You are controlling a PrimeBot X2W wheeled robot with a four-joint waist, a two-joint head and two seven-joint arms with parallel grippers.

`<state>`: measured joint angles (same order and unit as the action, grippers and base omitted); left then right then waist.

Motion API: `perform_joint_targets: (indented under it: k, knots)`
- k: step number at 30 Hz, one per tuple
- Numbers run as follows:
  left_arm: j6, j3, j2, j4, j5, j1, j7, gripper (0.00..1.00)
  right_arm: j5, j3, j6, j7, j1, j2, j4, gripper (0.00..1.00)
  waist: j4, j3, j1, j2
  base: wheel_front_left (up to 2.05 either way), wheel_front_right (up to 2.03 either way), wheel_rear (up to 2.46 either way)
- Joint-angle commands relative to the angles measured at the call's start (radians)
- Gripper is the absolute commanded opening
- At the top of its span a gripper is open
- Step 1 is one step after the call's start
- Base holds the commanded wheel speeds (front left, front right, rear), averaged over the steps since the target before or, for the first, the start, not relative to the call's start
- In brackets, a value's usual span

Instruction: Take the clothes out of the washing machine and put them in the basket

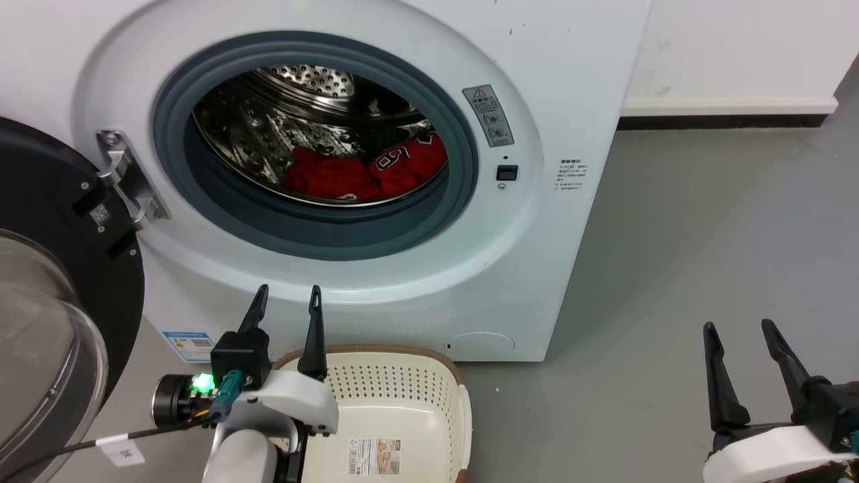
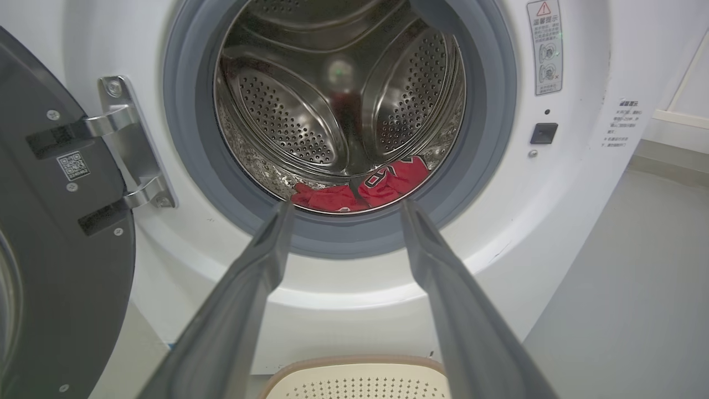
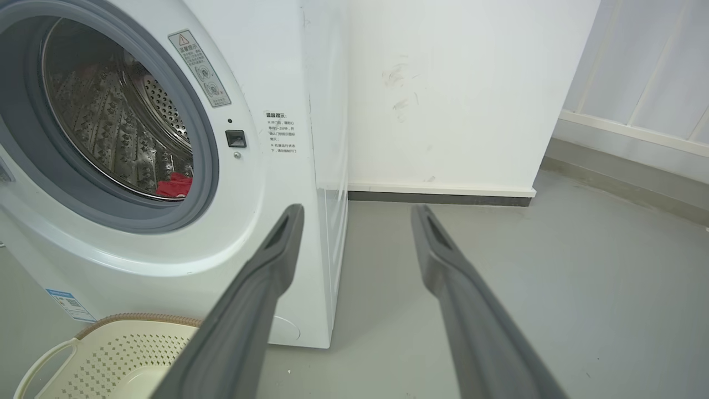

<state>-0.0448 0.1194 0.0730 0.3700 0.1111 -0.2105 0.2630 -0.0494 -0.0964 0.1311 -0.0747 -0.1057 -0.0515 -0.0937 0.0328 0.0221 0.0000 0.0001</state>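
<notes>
I have the washing machine (image 1: pixel 537 268) straight ahead, its door (image 1: pixel 60 255) swung wide to my left. The clothes (image 1: pixel 362 171) lie at the bottom of the steel drum (image 1: pixel 268 127); the plainer red garment (image 1: pixel 325 178) is on the left and the jersey (image 1: pixel 406 161), with white-and-black lettering, touches it on the right. From the right wrist a scrap of red shows past the grey porthole rim; I cannot tell which garment it is.

The basket (image 1: pixel 402 382) stands on the grey floor (image 1: pixel 704 235) just beside the foot of the machine, below the porthole; a label sticker shows on its bottom.

My left gripper (image 1: pixel 288 290) hovers over the basket's left rear rim, fingers spread well apart with nothing between them; through its wrist camera they point at the porthole, with the clothes showing between their tips. My right gripper (image 1: pixel 737 325) sits low on the right over bare floor, well apart from the machine; its fingers are likewise parted and grip nothing.
</notes>
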Motion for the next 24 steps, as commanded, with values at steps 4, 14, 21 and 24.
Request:
perform_joint_targets:
  k: [4,14,21,24]
  knots:
    - [-0.007,-0.002,-0.006,0.042,0.015,-0.065,0.003,1.0,-0.004,0.008,-0.001,0.001,0.022,0.002,-0.025,1.0,-0.011,0.043,0.0,-0.0001,0.0,0.0,0.0]
    - [0.015,-0.016,0.008,0.177,0.054,-0.252,-0.025,1.0,-0.015,0.023,-0.001,0.009,0.053,0.002,-0.078,1.0,-0.06,0.157,0.0,-0.0001,0.0,0.0,0.0]
    - [0.025,-0.026,0.036,0.267,0.067,-0.386,-0.052,1.0,-0.02,0.04,-0.001,0.006,0.082,0.002,-0.108,1.0,-0.101,0.247,0.0,-0.0001,0.0,0.0,0.0]
    - [0.027,-0.027,0.044,0.313,0.068,-0.459,-0.061,1.0,-0.026,0.043,-0.001,-0.004,0.097,0.002,-0.122,1.0,-0.111,0.293,0.0,-0.0001,0.0,0.0,0.0]
